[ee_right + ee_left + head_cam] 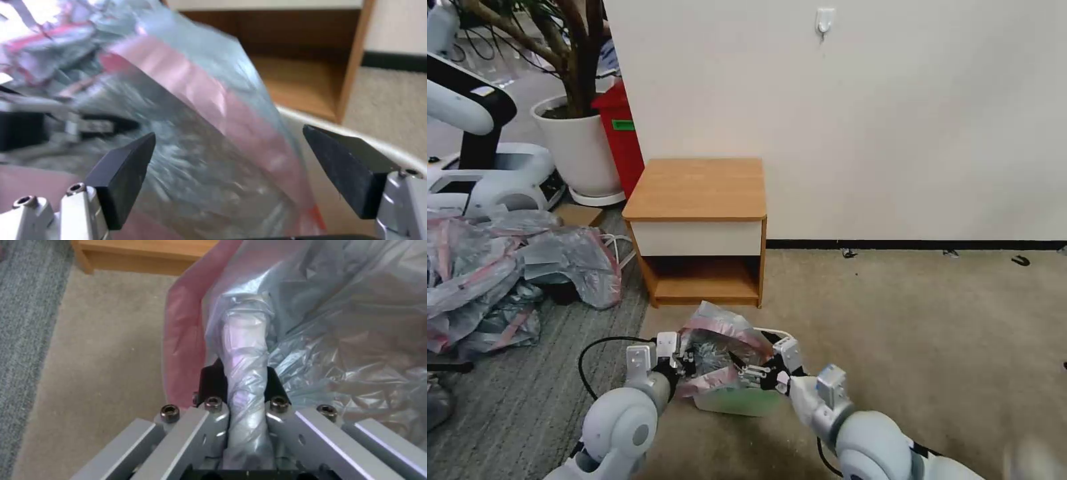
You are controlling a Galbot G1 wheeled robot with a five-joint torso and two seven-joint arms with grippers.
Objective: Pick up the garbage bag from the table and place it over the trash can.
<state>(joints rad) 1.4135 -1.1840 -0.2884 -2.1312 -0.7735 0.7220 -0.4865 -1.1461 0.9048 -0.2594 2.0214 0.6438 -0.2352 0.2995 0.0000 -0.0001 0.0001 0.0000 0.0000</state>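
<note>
Plastic film, thin and crinkled: the garbage bag point(717, 343) is translucent grey with a pink-red rim band, and it looks almost weightless, limp and slippery, so it will likely sag and slide unless pinched hard. It is bunched over the trash can point(740, 399), a cream-beige bin with a rolled rim that stands on the beige carpet just in front of the table point(697, 190) (orange-brown top, cream drawer front, open lower shelf).

The left gripper point(242, 385) is pressed together on a twisted rope of the film near the pink band, which seems the soundest hold, since gathered folds grip better than a single sheet. The right gripper point(229, 173) is spread wide, its black wedge-shaped pads on either side of the bag's pink-edged flank above the bin's rim; whether a pad brushes the film is hard to say through the blur.
</note>
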